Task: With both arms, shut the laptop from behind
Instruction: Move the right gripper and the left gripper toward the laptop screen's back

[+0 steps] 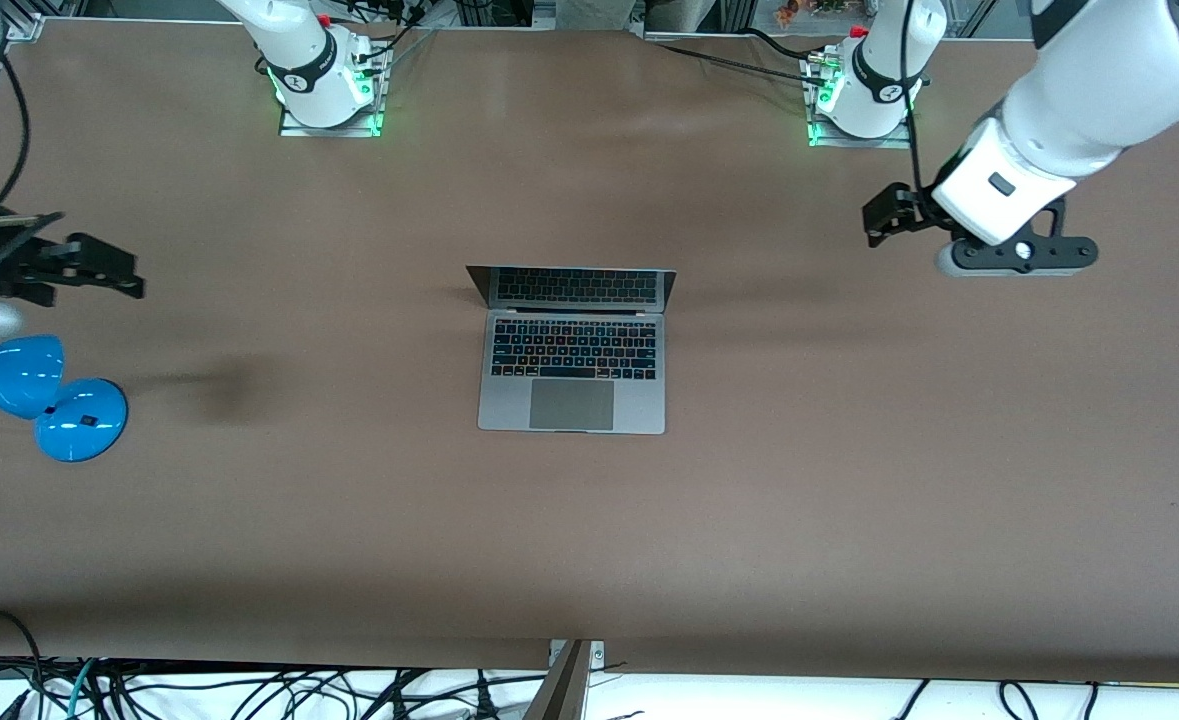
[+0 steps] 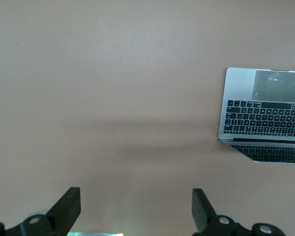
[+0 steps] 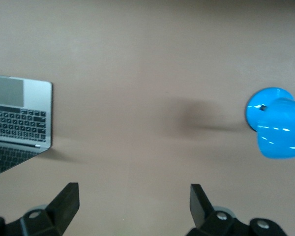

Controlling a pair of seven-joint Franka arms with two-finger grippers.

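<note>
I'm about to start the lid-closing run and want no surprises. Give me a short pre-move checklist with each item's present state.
1. Laptop lid open, ready to be closed: ok.
2. Left pincer open, holding nothing: ok.
3. Right pincer open, holding nothing: ok.
4. Both pincers placed at the lid's back: not ok; each hangs over bare table toward its own end.
5. Blue lamp apart from the laptop: ok, though it stands close under the right arm.
</note>
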